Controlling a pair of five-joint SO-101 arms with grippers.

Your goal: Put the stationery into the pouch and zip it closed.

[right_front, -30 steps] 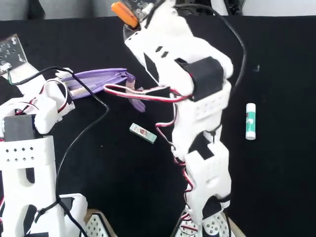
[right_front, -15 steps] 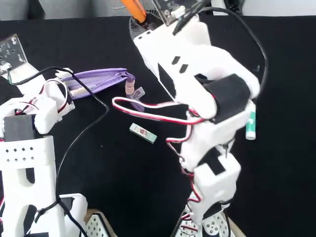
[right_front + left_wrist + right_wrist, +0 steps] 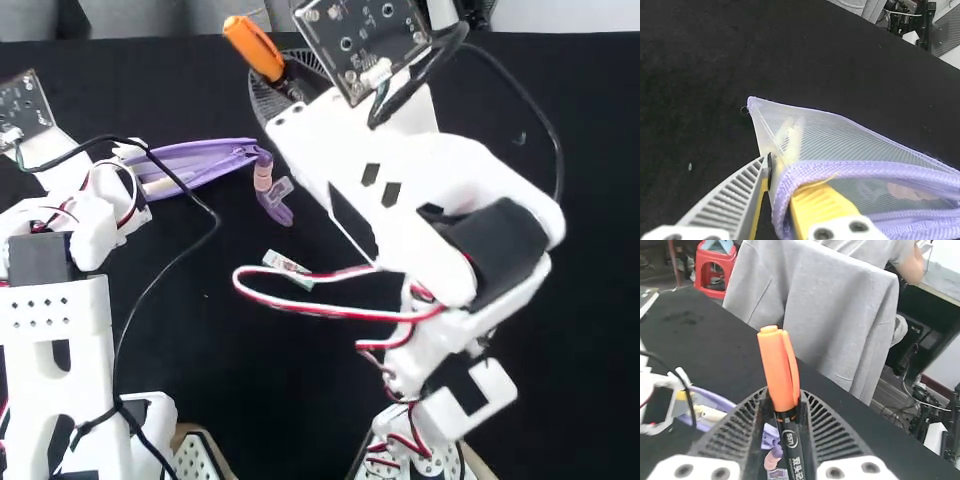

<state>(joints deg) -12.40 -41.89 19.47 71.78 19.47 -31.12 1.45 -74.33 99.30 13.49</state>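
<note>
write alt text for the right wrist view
The right gripper is shut on an orange-capped black marker pen, whose cap sticks out beyond it, over a black table. Farther off is the purple-edged mesh pouch.

- Right arm (image 3: pixel 400 190): white shells, black motor blocks (image 3: pixel 500 250), looping red-and-white cable (image 3: pixel 320 310).
- Left arm (image 3: pixel 50 310): white, dotted holes, black cable (image 3: pixel 213 218).
- Left gripper (image 3: pixel 775 175): ribbed pale finger, yellow finger, dark screws.
</note>
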